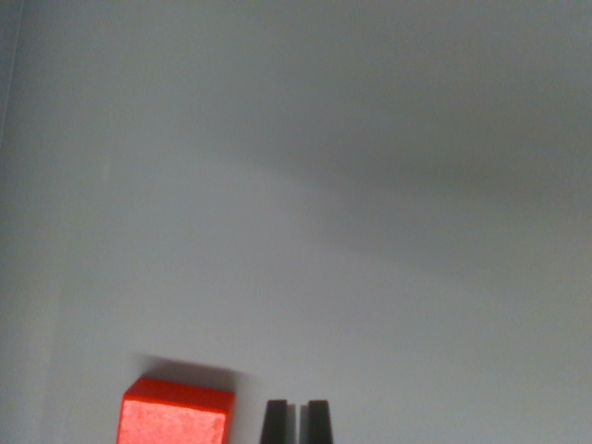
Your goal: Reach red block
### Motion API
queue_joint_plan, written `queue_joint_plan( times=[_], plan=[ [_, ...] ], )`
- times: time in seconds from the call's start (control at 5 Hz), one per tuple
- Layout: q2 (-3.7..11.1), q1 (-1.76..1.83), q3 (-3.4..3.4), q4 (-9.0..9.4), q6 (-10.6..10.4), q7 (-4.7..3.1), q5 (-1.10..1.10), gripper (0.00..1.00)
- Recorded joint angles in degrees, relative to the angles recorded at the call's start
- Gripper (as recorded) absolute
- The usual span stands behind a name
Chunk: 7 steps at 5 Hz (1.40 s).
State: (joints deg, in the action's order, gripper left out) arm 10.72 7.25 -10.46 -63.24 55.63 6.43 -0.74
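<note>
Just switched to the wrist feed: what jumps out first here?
The red block grabs the eye first, bright against the plain pale surface, at the bottom edge toward the wrist view's left. Just to its right, the dark gripper tips poke up from the bottom edge, close together, beside the block rather than around it.

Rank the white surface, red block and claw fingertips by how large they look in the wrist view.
1. White surface: fills nearly the whole picture.
2. Red block: cut off by the bottom edge.
3. Claw fingertips: two dark tips, only partly in view.
Nearness to the camera and cropping make true sizes unsure.
</note>
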Motion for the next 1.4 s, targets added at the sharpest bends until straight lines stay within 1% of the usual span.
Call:
queue_joint_plan(
  times=[0.2, 0.4, 0.6, 0.8, 1.0, 1.2, 1.4],
  plan=[
    [0.62, 0.77, -0.59, 2.13, -2.49, 0.57, -0.24, 0.00],
    [0.62, 0.77, -0.59, 2.13, -2.49, 0.57, -0.24, 0.00],
    [1.20, 1.48, -1.13, 4.09, -4.79, 1.10, -0.47, 0.00],
    [1.20, 1.48, -1.13, 4.09, -4.79, 1.10, -0.47, 0.00],
    [1.75, 2.17, -1.66, 5.99, -7.02, 1.61, -0.69, 0.00],
    [1.75, 2.17, -1.66, 5.99, -7.02, 1.61, -0.69, 0.00],
    [2.25, 2.78, -2.13, 7.70, -9.02, 2.06, -0.88, 0.00]
  ],
)
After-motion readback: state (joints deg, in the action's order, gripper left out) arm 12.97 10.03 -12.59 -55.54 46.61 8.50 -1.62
